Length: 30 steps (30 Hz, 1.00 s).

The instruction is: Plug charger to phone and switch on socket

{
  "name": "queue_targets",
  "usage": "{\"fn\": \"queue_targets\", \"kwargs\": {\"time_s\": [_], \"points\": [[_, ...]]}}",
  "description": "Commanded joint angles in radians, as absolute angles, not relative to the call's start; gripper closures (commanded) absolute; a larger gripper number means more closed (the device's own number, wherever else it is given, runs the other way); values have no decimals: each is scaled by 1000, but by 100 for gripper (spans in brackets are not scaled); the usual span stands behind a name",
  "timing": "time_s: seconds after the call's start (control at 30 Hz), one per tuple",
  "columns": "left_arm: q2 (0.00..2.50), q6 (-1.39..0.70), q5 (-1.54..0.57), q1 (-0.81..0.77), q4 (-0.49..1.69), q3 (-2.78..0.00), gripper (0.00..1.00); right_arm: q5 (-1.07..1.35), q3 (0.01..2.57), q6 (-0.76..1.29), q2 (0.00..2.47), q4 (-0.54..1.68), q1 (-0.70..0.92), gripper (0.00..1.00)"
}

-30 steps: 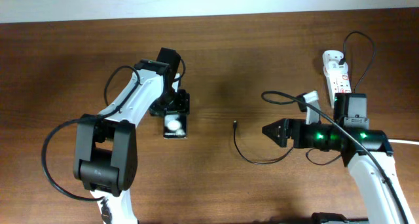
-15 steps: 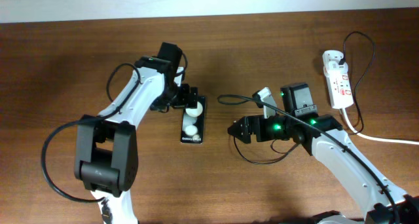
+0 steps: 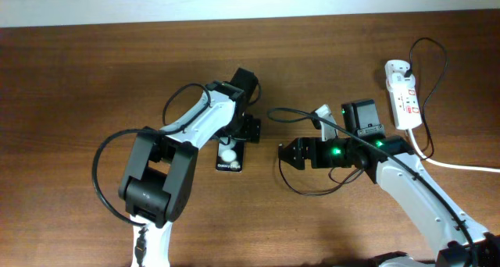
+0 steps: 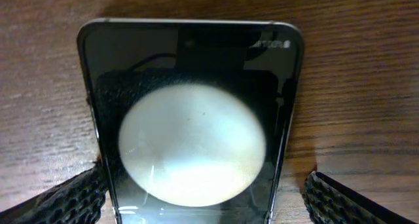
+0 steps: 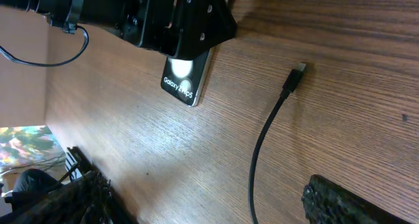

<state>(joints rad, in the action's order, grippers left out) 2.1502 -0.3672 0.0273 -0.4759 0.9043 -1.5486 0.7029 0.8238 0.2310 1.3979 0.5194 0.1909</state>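
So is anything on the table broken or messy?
Nothing looks broken or spilled. The glossy black rectangular phone lies flat. The only untidy thing is the thin black charger cable: it curls loose on the brown wooden table, its small plug tip lying apart from the phone, not plugged in.

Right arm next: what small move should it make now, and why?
Probably ease the right gripper forward and close on the charger just behind its plug tip: its jaws are open and the plug lies loose on the table, short of the phone.
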Motion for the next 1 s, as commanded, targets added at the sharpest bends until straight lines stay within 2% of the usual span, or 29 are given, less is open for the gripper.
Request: {"fn": "queue_targets", "kwargs": {"time_s": [0.0,0.03,0.07,0.1,0.27,0.67,0.8,0.97], "points": [[2198,-438,60,-471,929,-1539,6,695,834,218,1403,521,187,1],[2198,-437,60,-471,930,-1539,16,695,834,217,1403,521,187,1],[2198,-437,60,-470,930,-1539,34,695,834,218,1403,521,187,1],[2198,-437,60,-469,927,-1539,37,695,834,218,1403,521,187,1],[2194,-424,42,-455,940,-1555,41,700,834,218,1403,521,189,1],[2148,-342,-57,-409,1100,-1724,39,785,834,218,1408,501,229,1],[2139,-342,-57,-409,1102,-1725,39,774,834,228,1490,370,350,2],[2139,-334,-56,-410,1102,-1725,38,834,834,339,1692,75,416,1]]}}
